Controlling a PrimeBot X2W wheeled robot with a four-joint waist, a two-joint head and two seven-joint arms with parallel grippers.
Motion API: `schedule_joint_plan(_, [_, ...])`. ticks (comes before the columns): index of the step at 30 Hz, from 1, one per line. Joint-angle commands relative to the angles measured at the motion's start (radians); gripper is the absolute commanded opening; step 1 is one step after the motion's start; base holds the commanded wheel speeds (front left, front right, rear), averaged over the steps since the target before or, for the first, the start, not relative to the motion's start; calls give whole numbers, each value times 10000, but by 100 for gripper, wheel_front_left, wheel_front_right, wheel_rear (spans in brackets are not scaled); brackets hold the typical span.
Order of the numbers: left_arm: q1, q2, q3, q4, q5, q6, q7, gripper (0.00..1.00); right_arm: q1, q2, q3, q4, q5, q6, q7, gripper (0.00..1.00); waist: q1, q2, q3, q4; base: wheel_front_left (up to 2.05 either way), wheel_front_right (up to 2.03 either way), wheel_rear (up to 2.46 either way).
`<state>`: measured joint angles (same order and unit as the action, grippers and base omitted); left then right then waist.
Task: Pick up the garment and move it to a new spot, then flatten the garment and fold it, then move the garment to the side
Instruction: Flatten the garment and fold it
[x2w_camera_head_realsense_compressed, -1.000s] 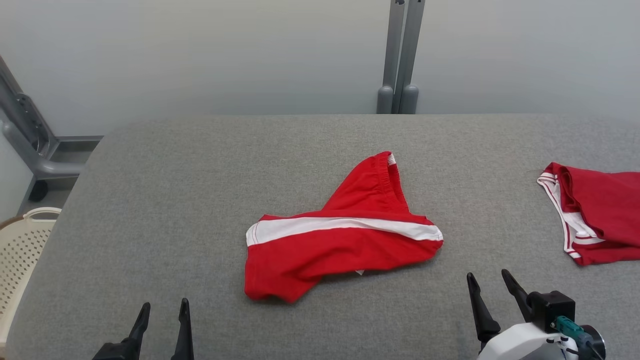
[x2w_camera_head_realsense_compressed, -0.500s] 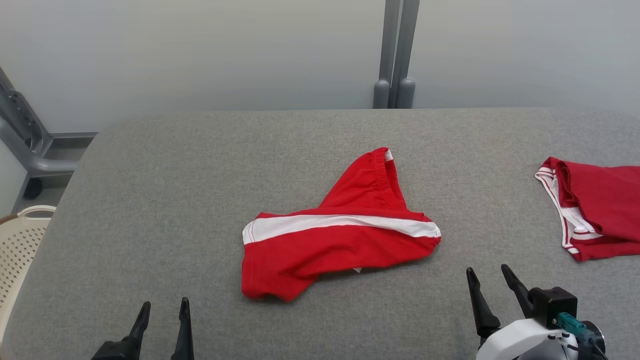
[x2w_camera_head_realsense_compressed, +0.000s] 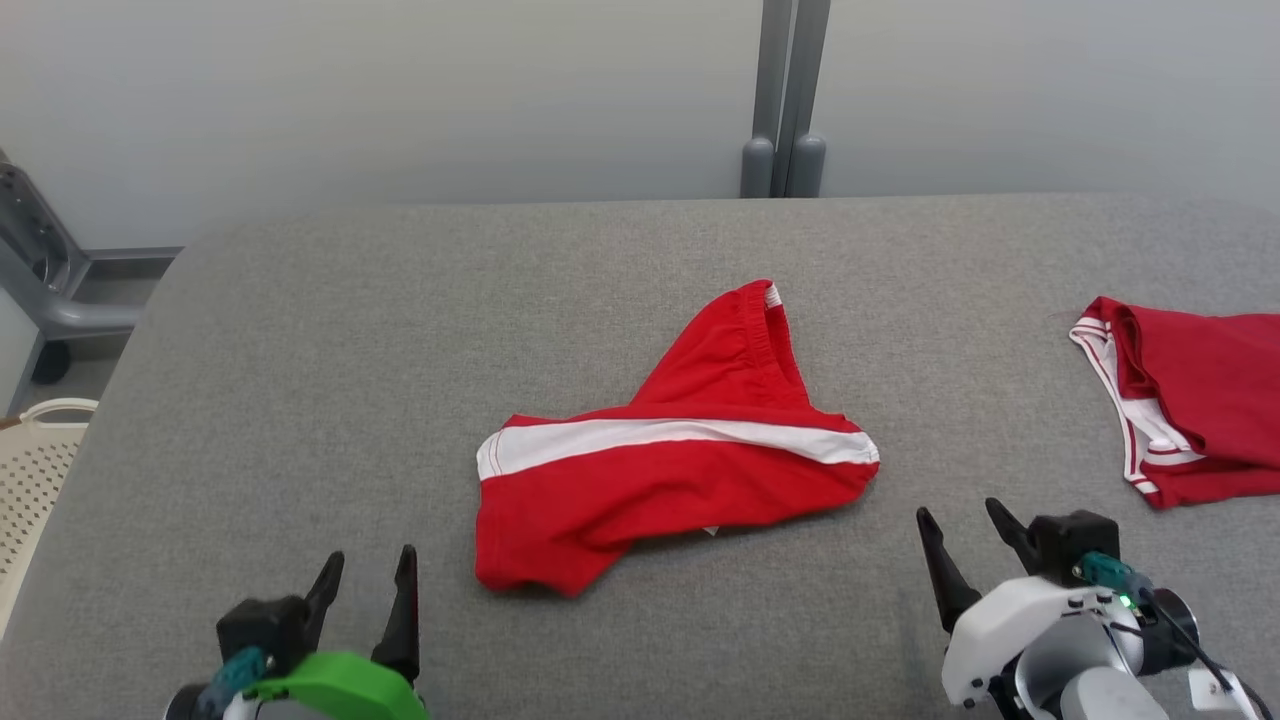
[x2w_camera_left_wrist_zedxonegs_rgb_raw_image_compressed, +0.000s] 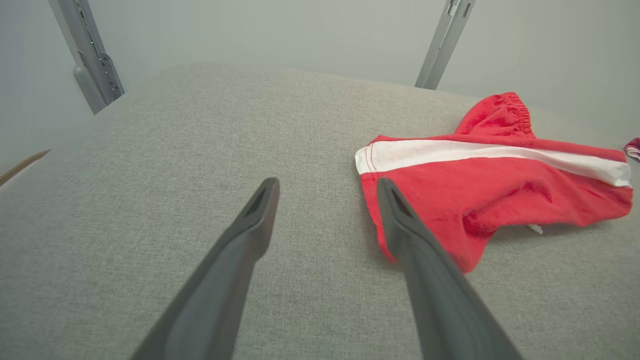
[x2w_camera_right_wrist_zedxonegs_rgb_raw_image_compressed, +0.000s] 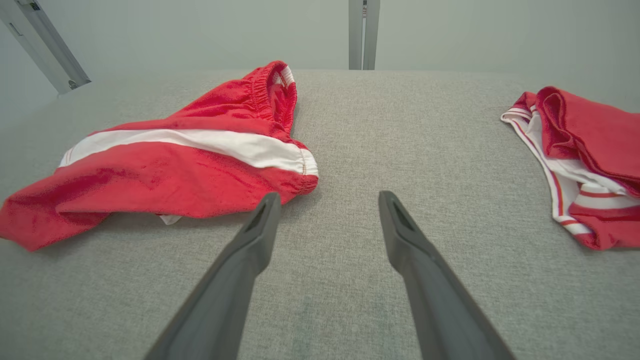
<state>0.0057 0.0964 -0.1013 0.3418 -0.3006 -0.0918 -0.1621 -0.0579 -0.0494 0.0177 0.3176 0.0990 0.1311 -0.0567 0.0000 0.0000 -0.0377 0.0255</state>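
- At the near edge of the bench (x2w_camera_head_realsense_compressed: 300, 330), both our jaws stand spread and empty, flanking the red garment (x2w_camera_head_realsense_compressed: 660, 480) crumpled mid-bench.
- We should pinch its near corners and lift evenly, clear of the second red garment (x2w_camera_head_realsense_compressed: 1200, 400) at right.

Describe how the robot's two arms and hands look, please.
Each hand has two long, dark, pointed fingers on a black block. The left hand sits on a bright green wrist cover; the right hand on a white, rounded wrist shell. Both carry a teal plug, and a thin black cable runs from the right one.
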Motion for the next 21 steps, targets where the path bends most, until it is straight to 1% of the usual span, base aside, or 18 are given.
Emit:
schedule_joint_plan(1, [-346, 49, -34, 96, -69, -55, 218, 100, -221, -29, -15, 60, -96, -10, 289, 100, 0, 0, 160, -13, 0, 0, 0])
schedule_joint_plan(3, [-967, 201, -158, 340, -135, -133, 757, 100, -591, -36, -24, 186, -169, -10, 1129, 100, 0, 0, 402, -35, 0, 0, 0])
schedule_joint_plan(6, [-2011, 265, -382, 778, -293, -226, 1525, 100, -1348, -310, 53, 285, -314, -10, 2254, 100, 0, 0, 946, -89, 0, 0, 0])
schedule_joint_plan(12, [-4006, 322, -690, 1802, -351, -233, 3003, 100, -2885, -1043, 627, 197, 25, -10, 3832, 100, 0, 0, 2113, -209, 0, 0, 0])
schedule_joint_plan(15, [-4806, 311, -864, 2286, -366, -266, 3548, 100, -3533, -1422, 1026, 89, 283, -10, 4398, 100, 0, 0, 2619, -234, 0, 0, 0])
schedule_joint_plan(18, [-5358, 301, -1011, 2677, -460, -298, 3718, 100, -4046, -1697, 1416, -33, 557, -10, 4730, 100, 0, 0, 2945, -222, 0, 0, 0])
schedule_joint_plan(21, [-5712, 291, -1035, 3084, -605, -313, 3869, 100, -4353, -1830, 1815, -162, 970, -10, 4981, 100, 0, 0, 3122, -222, 0, 0, 0])
